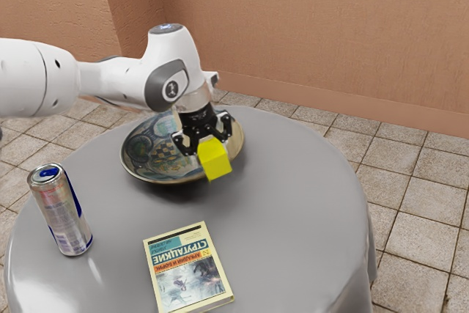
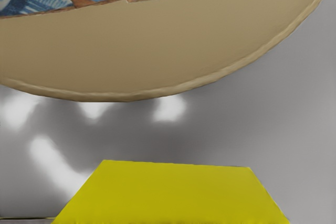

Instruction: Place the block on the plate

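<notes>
Round grey surface [image 1: 300, 203] carries plate [image 1: 138, 169], can [image 1: 64, 214], book [image 1: 192, 273]; claw [image 1: 206, 141], opened to block's width, is gripping yellow block [image 1: 215, 160] near plate rim.

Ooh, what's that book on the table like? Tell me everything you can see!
The thin book with the pale yellow cover lies shut and flat on the round grey table, front up and turned a little. It looks like paper or card. Its cover has big white letters on blue, an orange strip, and a misty grey-blue picture. It lies nearer the exterior view's lower edge than the patterned round plate. Only the table touches it.
</notes>
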`<control>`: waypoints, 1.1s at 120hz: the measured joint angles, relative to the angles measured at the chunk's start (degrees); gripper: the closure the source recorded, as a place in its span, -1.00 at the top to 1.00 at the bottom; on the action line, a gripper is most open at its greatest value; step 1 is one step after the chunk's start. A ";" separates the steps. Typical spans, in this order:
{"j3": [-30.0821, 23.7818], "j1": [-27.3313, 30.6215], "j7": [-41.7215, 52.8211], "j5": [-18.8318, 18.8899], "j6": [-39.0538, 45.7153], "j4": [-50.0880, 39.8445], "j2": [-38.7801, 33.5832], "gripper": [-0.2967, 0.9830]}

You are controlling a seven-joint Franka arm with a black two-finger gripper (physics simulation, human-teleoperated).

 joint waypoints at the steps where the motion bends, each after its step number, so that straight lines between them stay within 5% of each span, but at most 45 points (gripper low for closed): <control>1: 0.05 0.04 0.00 -0.07 -0.02 0.05 -0.03 0.06; 69: 13.13 1.76 -0.31 -4.12 0.22 5.84 1.37 0.06; 132: 12.88 5.84 -0.71 -9.80 2.14 16.41 15.59 0.05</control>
